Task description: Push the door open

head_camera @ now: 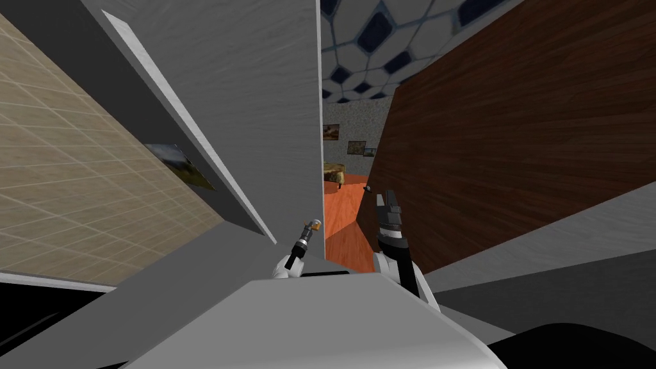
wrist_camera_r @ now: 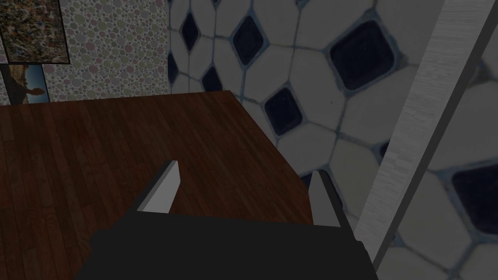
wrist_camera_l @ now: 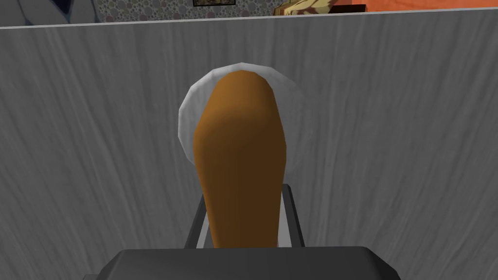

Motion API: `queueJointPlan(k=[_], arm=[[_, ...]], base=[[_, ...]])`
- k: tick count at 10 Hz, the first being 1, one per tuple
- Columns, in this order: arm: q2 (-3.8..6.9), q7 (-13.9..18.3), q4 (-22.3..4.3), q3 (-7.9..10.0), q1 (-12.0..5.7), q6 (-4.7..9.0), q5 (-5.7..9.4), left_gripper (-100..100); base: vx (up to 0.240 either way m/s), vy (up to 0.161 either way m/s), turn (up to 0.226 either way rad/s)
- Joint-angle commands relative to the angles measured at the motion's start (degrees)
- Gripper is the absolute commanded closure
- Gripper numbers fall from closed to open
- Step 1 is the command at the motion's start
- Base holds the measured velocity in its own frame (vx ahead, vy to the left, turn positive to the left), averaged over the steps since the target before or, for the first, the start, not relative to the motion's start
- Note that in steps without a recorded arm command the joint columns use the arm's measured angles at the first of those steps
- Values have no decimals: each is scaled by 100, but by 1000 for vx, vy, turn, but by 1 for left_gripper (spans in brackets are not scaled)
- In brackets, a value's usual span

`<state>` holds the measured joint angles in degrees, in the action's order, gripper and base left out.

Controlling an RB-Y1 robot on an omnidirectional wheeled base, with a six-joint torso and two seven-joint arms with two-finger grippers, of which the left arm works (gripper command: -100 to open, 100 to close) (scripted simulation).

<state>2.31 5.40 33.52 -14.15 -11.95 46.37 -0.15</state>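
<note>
The left gripper [wrist_camera_l: 245, 211] is clamping the brown handle [wrist_camera_l: 238, 146] of the ajar grey door [wrist_camera_l: 97, 146]. The next move is likely a push farther away. The right gripper [wrist_camera_r: 243, 182] is hanging open and empty.

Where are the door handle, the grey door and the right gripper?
Door handle [wrist_camera_l: 238, 146], left wrist view: middle of the brown lever.
Grey door [wrist_camera_l: 389, 146], left wrist view: bare panel.
Right gripper [wrist_camera_r: 245, 167], right wrist view: midway between its fingertips.
</note>
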Motion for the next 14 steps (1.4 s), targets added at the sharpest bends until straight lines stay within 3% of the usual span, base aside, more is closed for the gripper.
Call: queueJointPlan(k=[1, 11, 14], arm=[[51, -30, -4, 71, 3, 0, 35, 100], [243, -246, -34, 580, 22, 2, 287, 100], [243, -246, -34, 580, 22, 2, 287, 100]], base=[[82, -53, 25], [151, -98, 43], [64, -32, 11]])
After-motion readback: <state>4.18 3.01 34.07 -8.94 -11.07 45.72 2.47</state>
